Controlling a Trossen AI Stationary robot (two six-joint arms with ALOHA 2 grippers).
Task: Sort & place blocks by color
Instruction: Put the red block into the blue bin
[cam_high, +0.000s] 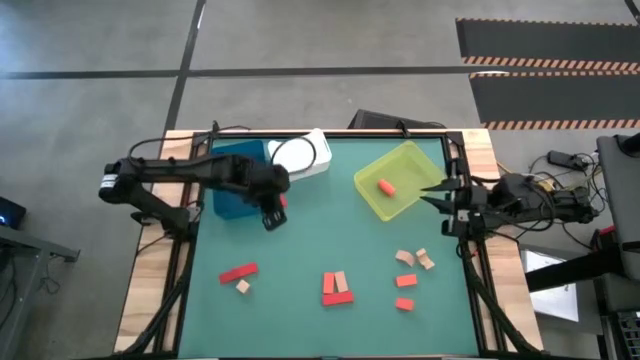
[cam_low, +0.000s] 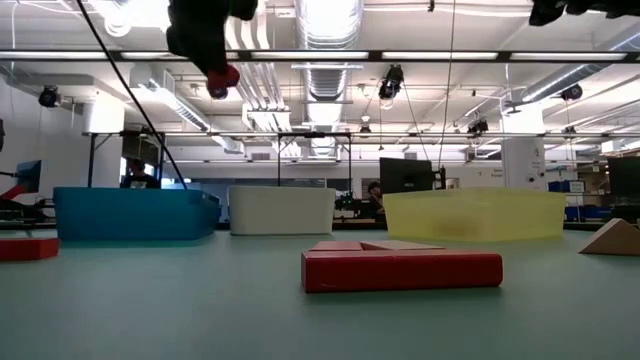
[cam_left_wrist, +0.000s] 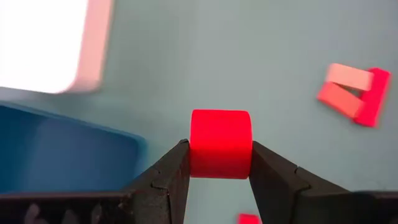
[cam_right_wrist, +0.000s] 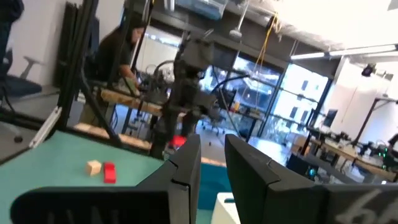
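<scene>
Gripping: your left gripper (cam_high: 278, 207) has its jaws closed on a small red block (cam_left_wrist: 221, 144), partly open only to the width of the block.
Left gripper position: raised above the table (cam_high: 300, 250), just beside the blue bin's (cam_high: 232, 185) inner edge; the low view shows the block high in the air.
Right gripper: your right gripper (cam_high: 440, 195) waits at the table's right edge, next to the yellow-green bin (cam_high: 400, 180), with its jaws nearly closed and nothing between them.
Yellow-green bin contents: one orange block (cam_high: 386, 187) lies inside.
White bin: the white bin (cam_high: 303, 155) sits beside the blue bin at the far side of the table.
Loose blocks, near left: a red bar (cam_high: 238, 273) with a tan cube (cam_high: 243, 287) just beside it.
Loose blocks, near centre: a red and tan cluster (cam_high: 337, 288), pieces touching.
Loose blocks, near right: two tan blocks (cam_high: 415, 259) and two orange-red blocks (cam_high: 405, 291), close together.
</scene>
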